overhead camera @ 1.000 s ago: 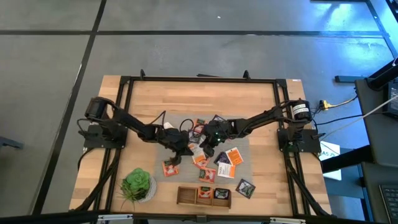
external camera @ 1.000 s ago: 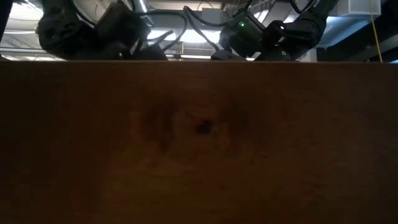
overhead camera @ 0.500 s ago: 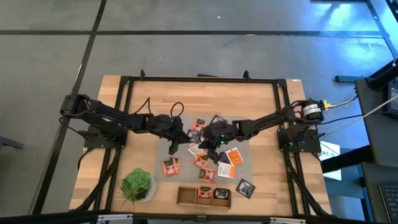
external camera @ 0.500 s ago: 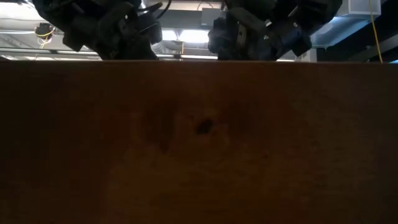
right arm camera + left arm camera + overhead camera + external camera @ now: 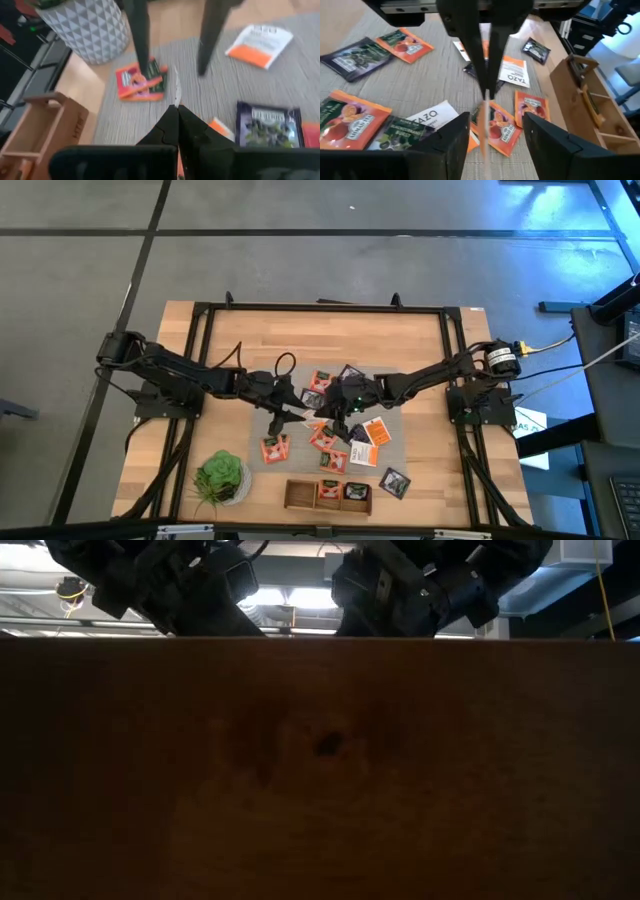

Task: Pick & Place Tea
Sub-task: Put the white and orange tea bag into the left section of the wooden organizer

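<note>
Several small tea sachets, orange, white-and-orange and black, lie flat on the grey mat [image 5: 296,462]; they also show in the left wrist view [image 5: 350,122]. My right gripper [image 5: 330,416] [image 5: 176,109] is shut on one thin sachet [image 5: 176,90], which I see edge-on above the mat. My left gripper [image 5: 289,415] [image 5: 495,137] is open and faces the right one. Its two fingers [image 5: 140,35] stand on either side of that sachet's free end [image 5: 483,122] without touching it. My right gripper pinches one edge of the sachet [image 5: 176,100] between its two fingertips. The fingers come from the table's right side, slanting down. The sachet sticks out beyond the fingertips, on edge, lifted clear of the mat, and its free end reaches between the left gripper's open fingers.
A wooden compartment box [image 5: 328,495] [image 5: 600,105] stands at the near edge of the mat. A green potted plant [image 5: 220,477] in a patterned white pot [image 5: 85,25] stands at the near left. In the low view a wooden board [image 5: 320,770] hides the table top.
My left gripper has left the orange sachets at the mat's near left, gone toward the far edge, then toward my right gripper, and its fingers now stand around the held sachet. My right gripper has stayed near the mat's middle.
</note>
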